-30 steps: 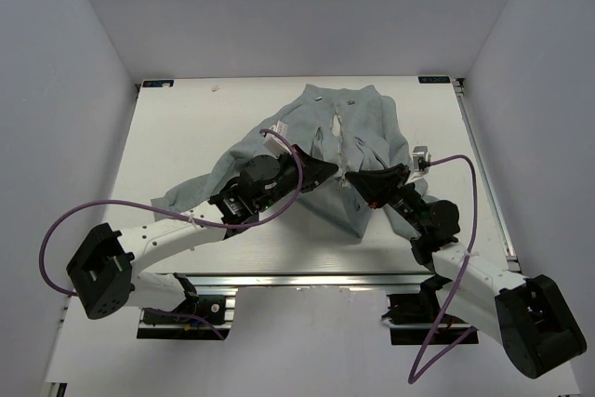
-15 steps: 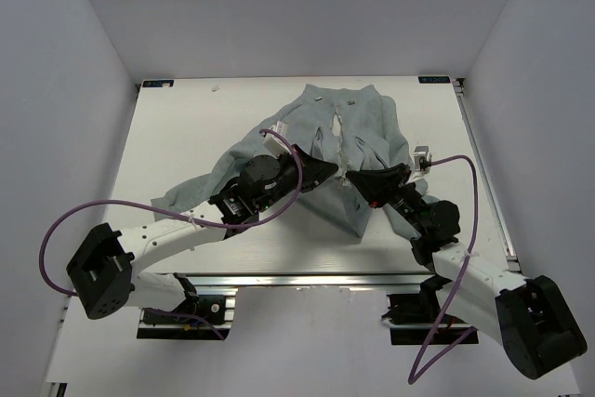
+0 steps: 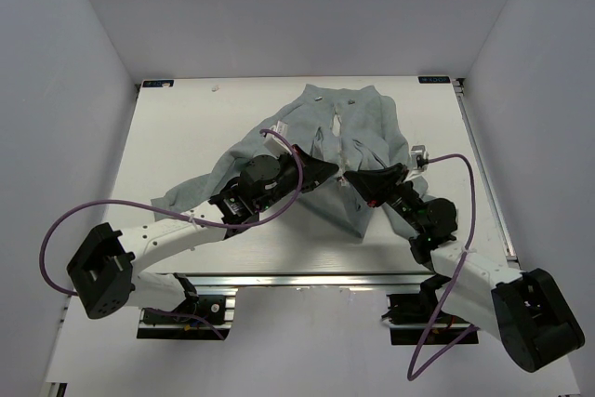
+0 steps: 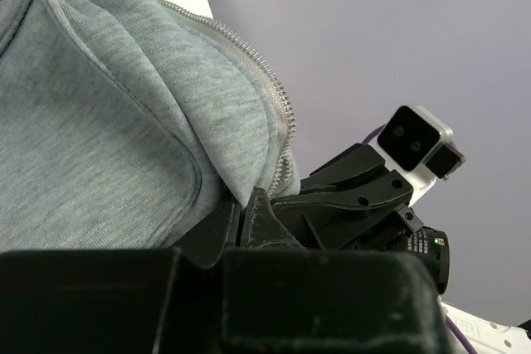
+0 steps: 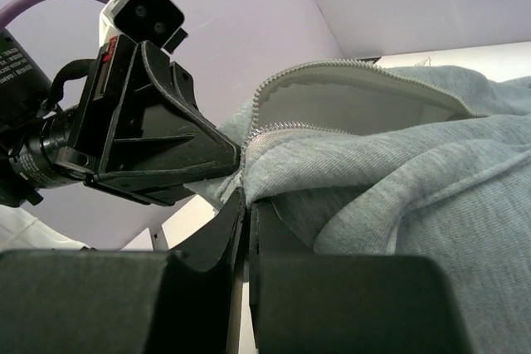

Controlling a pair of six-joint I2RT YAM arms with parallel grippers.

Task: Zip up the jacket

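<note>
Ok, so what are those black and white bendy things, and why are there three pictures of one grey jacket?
They are a robot's left arm and right arm, bolted to a white table. Each ends in a two-fingered pincer. One picture is from a camera up above, looking down. The other two come from little cameras on the wrists, so everything there looks huge and close. On the table lies a grey jacket, open down the front. The left pincer and the right pincer meet near its bottom edge, each shut on the jacket beside its zipper. Their job is to zip it up.
</note>
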